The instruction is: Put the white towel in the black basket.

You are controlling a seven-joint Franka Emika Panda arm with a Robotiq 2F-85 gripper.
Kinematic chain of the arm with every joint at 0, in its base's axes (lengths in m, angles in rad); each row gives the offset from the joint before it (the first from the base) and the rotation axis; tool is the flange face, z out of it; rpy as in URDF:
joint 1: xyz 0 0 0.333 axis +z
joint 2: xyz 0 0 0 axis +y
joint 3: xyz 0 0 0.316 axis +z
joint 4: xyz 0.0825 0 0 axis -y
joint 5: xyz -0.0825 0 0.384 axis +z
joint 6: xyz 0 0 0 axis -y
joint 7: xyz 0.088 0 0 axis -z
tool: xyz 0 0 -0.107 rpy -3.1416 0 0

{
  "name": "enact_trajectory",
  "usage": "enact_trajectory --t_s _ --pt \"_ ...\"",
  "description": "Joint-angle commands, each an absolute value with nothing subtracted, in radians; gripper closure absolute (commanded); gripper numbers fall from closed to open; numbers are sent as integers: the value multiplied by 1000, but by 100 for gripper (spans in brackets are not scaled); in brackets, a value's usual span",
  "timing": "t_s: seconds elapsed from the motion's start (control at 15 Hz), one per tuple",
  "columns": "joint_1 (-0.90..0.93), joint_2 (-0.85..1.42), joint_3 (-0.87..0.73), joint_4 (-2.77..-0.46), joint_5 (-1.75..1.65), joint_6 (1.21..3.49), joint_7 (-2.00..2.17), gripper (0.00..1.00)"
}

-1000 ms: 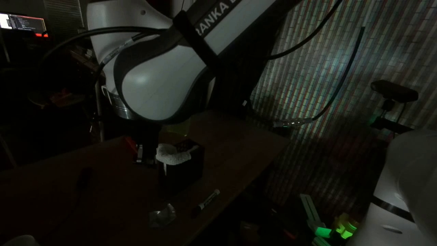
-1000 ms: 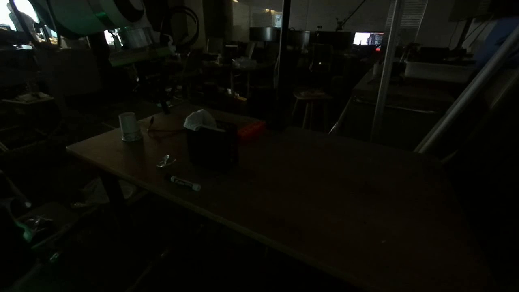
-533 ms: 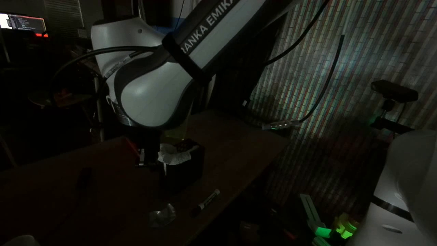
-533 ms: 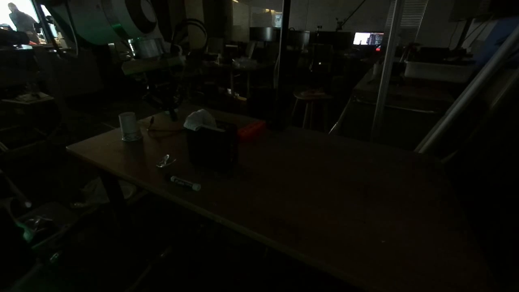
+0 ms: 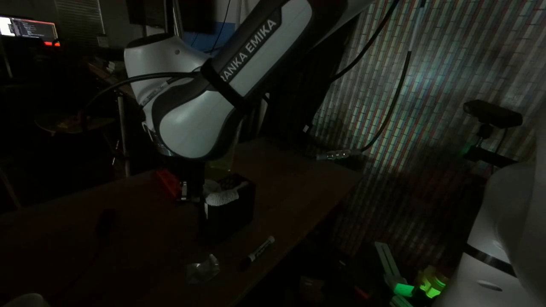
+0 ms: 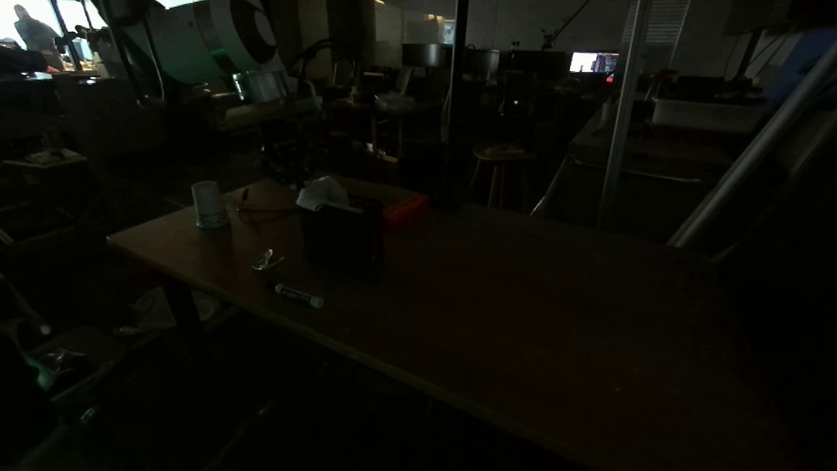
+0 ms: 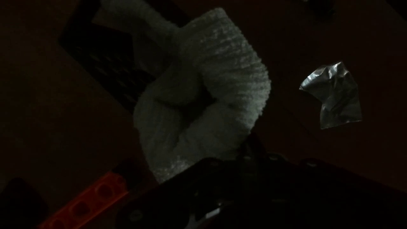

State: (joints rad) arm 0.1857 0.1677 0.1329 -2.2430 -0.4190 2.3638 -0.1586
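The scene is very dark. The white towel is bunched in the mouth of the black basket, with part of it over the rim. It also shows in an exterior view and in the wrist view. The basket stands upright on the table in both exterior views. My gripper is beside the towel end of the basket. In the wrist view its dark fingers meet at the towel's lower edge and look shut and empty. I cannot tell whether they touch the towel.
A red block with holes lies behind the basket. A white cup, a clear wrapper and a marker are on the table. The marker is near the table edge. A yellowish translucent thing shows behind the basket.
My gripper has moved to the right in both exterior views, closer to the basket, dipping and then rising slightly. The towel and basket have stayed in place.
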Motion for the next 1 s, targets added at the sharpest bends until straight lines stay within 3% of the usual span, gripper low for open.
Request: enact_trajectory --t_s 0.0,0.93 --pt "182 181 126 -2210 -440 2349 -145 100" --pt "153 101 87 -2221 -492 2344 -112 100"
